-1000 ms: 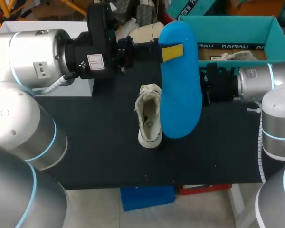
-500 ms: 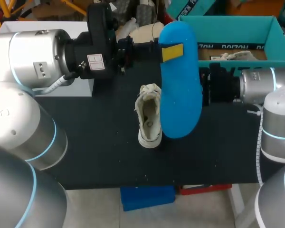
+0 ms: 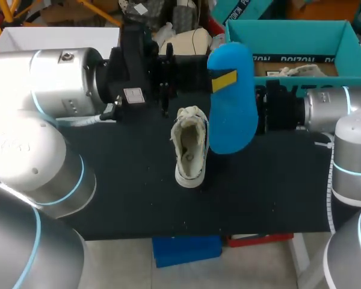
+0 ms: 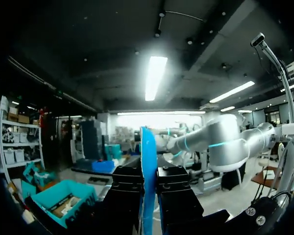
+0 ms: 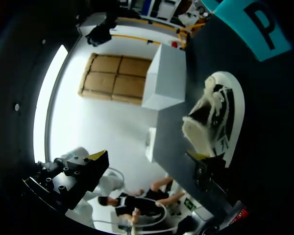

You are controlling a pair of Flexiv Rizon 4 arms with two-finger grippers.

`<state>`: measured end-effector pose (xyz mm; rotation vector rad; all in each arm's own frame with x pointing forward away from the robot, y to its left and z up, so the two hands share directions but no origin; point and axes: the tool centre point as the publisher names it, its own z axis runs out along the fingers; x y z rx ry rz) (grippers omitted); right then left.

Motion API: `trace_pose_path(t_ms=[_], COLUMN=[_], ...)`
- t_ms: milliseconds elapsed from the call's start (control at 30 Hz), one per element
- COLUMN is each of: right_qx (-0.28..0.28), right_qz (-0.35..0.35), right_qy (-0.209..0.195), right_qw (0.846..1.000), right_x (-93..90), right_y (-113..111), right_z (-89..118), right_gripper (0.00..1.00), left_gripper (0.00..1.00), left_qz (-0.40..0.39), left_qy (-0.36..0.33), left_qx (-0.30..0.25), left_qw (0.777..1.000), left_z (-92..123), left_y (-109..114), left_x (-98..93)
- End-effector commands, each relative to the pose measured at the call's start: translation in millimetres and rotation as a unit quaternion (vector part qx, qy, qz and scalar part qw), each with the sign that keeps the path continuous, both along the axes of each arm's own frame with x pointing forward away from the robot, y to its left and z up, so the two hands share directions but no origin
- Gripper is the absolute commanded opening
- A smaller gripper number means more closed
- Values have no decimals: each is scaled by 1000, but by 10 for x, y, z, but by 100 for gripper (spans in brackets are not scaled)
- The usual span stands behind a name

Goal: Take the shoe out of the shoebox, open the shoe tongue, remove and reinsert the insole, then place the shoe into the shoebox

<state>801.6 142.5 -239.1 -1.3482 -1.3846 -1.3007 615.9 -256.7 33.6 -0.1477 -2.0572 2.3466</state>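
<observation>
One shoe sits on the table before one shoebox, and one blue insole hangs high above the table, pinched in the left gripper, while the right gripper gapes empty.

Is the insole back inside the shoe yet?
No: the left gripper holds the blue insole in the air, outside the shoe.

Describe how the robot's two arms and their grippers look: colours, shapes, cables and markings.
Both the left arm and right arm are thick, rounded silver-grey tubes with thin light-blue rings at the joints. A grey cable loops by the left wrist. The left gripper and right gripper are black and blocky with yellow fingertips; the left's body carries a small white label.
</observation>
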Motion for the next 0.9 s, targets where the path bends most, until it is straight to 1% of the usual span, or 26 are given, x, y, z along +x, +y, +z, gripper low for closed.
trace_pose_path(t_ms=[33,67,133,633,667,700,733,767,800,833,867,900], right_qx=[0,0,0,0,0,0,0,0,0,0,0,0], right_qz=[-2,-2,-2,-2,-2,-2,-2,-2,-2,-2,-2,-2], right_qy=[0,0,0,0,0,0,0,0,0,0,0,0], right_qw=[1000,1000,1000,1000,1000,1000,1000,1000,1000,1000,1000,1000], right_x=[-2,-2,-2,-2,-2,-2,-2,-2,-2,-2,-2,-2], right_y=[17,17,17,17,17,17,17,17,17,17,17,17], right_z=[-6,-6,-6,-6,-6,-6,-6,-6,-6,-6,-6,-6], right_gripper=[100,100,100,100,100,100,100,100,100,100,100,100], left_gripper=[0,0,0,0,0,0,0,0,0,0,0,0], left_qz=[-1,-2,-7,-7,-8,3,5,-2,10,13,9,20], left_qy=[15,31,57,57,22,-18,-67,-94,-132,-178,-187,-206], left_qx=[-41,-49,-32,-32,-39,-27,-31,-44,-21,-13,-25,-17], left_qw=[999,998,998,998,999,999,997,995,991,984,982,978], left_z=[-523,-585,-689,-689,-640,-645,-676,-726,-817,-898,-976,-1062], left_y=[-141,-145,-167,-167,-182,-193,-202,-208,-222,-225,-205,-180], left_x=[46,72,127,127,84,14,-55,-97,-137,-177,-201,-210])
